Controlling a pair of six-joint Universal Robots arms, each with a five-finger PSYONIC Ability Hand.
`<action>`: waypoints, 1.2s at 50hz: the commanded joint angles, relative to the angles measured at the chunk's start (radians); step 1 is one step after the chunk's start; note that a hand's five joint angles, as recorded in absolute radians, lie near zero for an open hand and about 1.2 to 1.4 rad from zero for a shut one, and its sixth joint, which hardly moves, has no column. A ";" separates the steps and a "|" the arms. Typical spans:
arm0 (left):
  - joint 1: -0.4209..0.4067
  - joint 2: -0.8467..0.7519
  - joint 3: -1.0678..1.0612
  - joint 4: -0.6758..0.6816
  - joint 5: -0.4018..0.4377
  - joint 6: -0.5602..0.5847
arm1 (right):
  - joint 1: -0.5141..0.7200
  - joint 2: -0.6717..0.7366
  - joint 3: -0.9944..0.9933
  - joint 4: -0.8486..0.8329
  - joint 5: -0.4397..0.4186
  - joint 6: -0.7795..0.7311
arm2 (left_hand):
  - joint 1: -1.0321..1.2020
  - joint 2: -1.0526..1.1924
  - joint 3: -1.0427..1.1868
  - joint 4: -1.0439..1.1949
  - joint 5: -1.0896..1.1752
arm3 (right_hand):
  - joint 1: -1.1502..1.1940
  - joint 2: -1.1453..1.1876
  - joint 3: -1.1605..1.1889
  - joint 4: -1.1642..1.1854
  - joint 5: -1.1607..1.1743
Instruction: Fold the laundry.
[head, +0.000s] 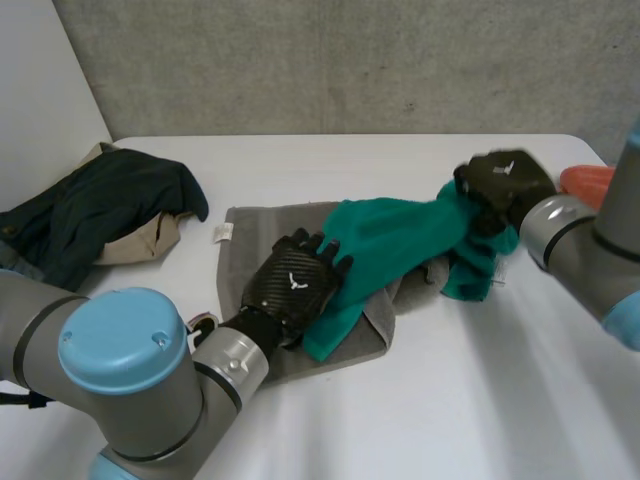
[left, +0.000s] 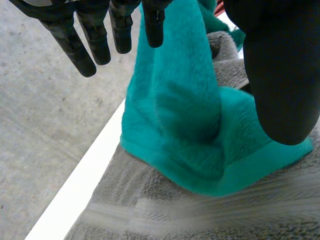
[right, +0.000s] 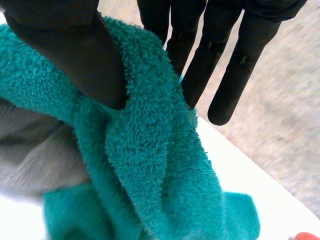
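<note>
A teal towel (head: 400, 235) lies stretched across a grey towel (head: 260, 230) in the middle of the white table (head: 450, 400). My left hand (head: 292, 285) hovers palm down just above the teal towel's near left end, fingers straight. In the left wrist view the teal towel (left: 190, 125) runs between the straight fingers (left: 80, 45) and the thumb, with the grey towel (left: 200, 215) beneath. My right hand (head: 505, 180) holds the teal towel's far right end, raised off the table. In the right wrist view, thumb (right: 75, 45) and fingers pinch the teal towel (right: 145, 165) above the grey towel (right: 30, 160).
A dark navy garment (head: 100, 205) lies heaped over a beige cloth at the table's left edge. An orange-red thing (head: 588, 180) sits at the right edge behind my right arm. The table's edge runs close by both towels in the wrist views.
</note>
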 joint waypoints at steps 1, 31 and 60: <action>0.056 0.023 0.019 0.001 -0.019 -0.032 | -0.041 -0.129 -0.067 0.001 -0.002 0.085 | -0.015 -0.025 -0.029 -0.023 -0.046 | 0.283 0.221 0.216 0.202 0.230; 0.020 -0.520 0.860 -0.373 0.159 -0.179 | -0.242 -0.343 -0.118 0.078 -0.161 0.297 | -0.015 -0.025 -0.029 -0.023 -0.046 | 0.283 0.221 0.216 0.202 0.230; 0.237 -0.125 0.698 -0.036 -0.218 -0.107 | -0.206 -0.298 0.059 0.030 -0.166 0.208 | 1.207 1.197 1.192 1.198 1.175 | 0.283 0.221 0.216 0.202 0.230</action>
